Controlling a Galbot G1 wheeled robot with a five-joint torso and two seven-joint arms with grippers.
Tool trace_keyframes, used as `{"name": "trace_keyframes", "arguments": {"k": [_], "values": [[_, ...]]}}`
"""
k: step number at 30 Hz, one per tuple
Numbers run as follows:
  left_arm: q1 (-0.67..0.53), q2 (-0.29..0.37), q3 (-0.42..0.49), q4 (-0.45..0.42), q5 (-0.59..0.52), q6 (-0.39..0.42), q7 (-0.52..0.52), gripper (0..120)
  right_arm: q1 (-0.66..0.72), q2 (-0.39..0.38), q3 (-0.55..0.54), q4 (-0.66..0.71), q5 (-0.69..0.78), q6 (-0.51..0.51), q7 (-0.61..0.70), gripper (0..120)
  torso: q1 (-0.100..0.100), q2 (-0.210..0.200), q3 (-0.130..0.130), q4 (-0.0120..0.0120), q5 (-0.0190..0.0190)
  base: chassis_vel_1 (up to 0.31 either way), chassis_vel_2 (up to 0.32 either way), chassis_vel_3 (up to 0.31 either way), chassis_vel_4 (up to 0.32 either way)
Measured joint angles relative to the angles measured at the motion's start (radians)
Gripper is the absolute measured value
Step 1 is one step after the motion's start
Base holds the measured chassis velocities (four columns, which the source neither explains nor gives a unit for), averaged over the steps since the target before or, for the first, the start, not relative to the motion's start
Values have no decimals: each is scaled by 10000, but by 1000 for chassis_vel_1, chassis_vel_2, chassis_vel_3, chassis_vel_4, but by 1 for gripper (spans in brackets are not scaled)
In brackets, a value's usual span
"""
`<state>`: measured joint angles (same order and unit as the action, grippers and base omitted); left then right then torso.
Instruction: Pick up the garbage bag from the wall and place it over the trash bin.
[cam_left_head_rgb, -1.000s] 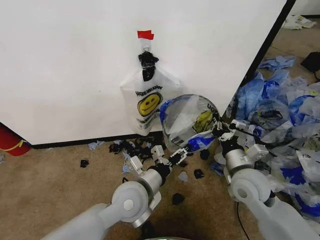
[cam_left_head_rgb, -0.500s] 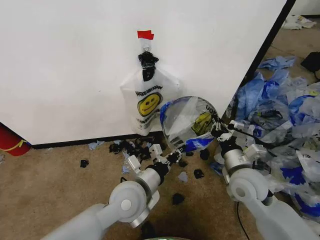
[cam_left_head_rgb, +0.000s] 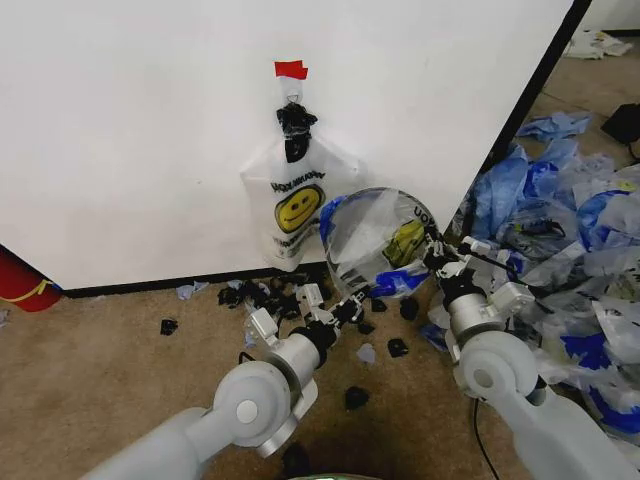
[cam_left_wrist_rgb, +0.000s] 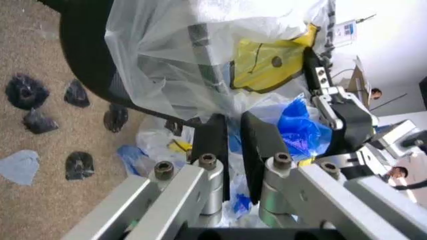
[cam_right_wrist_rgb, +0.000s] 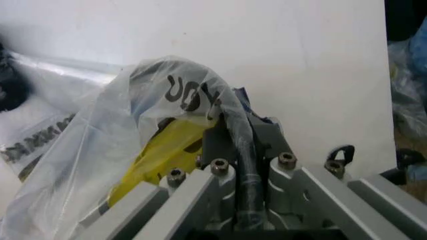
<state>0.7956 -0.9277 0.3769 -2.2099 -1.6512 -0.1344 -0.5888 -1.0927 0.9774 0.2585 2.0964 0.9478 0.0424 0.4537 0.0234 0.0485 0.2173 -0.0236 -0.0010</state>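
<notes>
1. A garbage bag (cam_left_head_rgb: 378, 240) is stretched over the round mouth of the trash bin (cam_left_head_rgb: 352, 290), which stands on the carpet (cam_left_head_rgb: 120, 350) at the foot of the wall (cam_left_head_rgb: 130, 130), just right of a second smiley bag (cam_left_head_rgb: 295, 205) hanging there under a red tape piece (cam_left_head_rgb: 291, 69).
2. The left gripper (cam_left_head_rgb: 352, 306) is at the bin's lower left rim; in the left wrist view its 2 black fingers (cam_left_wrist_rgb: 257, 145) stand almost together with only a thin slit between them, pinching the bag's film (cam_left_wrist_rgb: 200, 65) below the bin's dark rim (cam_left_wrist_rgb: 87, 60).
3. The right gripper (cam_left_head_rgb: 437, 258) is at the bin's right side; in the right wrist view its fingers (cam_right_wrist_rgb: 223, 142) are closed tight on a dark rim edge covered by the bag (cam_right_wrist_rgb: 153, 130), whose yellow face and black letters show through the plastic.
4. Between the 2 grippers the bag's plastic lies loosely across the bin's mouth.
5. A heap of mostly blue plastic bags (cam_left_head_rgb: 560, 230) lies to the robot's right, and black scraps (cam_left_head_rgb: 270, 295) are scattered on the carpet near the bin.
6. A red cylinder (cam_left_head_rgb: 20, 280) stands at the far left by the wall's base.
</notes>
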Motion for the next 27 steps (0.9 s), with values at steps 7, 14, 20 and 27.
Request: {"name": "trace_keyframes", "arguments": {"k": [7, 14, 20, 27], "values": [[22, 94, -44, -52, 20, 9, 203, 5, 43, 64, -93, -89, -148, -16, 5, 0, 0, 0, 0, 0, 0, 0, 0, 0, 0], [15, 106, -49, -163, -145, -9, 559, 26, 68, 88, -153, -99, -305, -36, 0, 0, -1, 1, -2, -2, 7, 0, 0, 0, 0], [-66, 114, -92, -185, -341, -99, 639, 47, 33, 42, -158, -99, -354, -47, -64, 0, 0, 0, -1, 0, 4, 0, 0, 0, 0], [-55, 58, -98, -264, -425, -133, 655, 75, 10, 27, -151, -95, -418, -50, -107, 0, -1, 0, 0, 0, -1, 0, 0, 0, 0]]}}
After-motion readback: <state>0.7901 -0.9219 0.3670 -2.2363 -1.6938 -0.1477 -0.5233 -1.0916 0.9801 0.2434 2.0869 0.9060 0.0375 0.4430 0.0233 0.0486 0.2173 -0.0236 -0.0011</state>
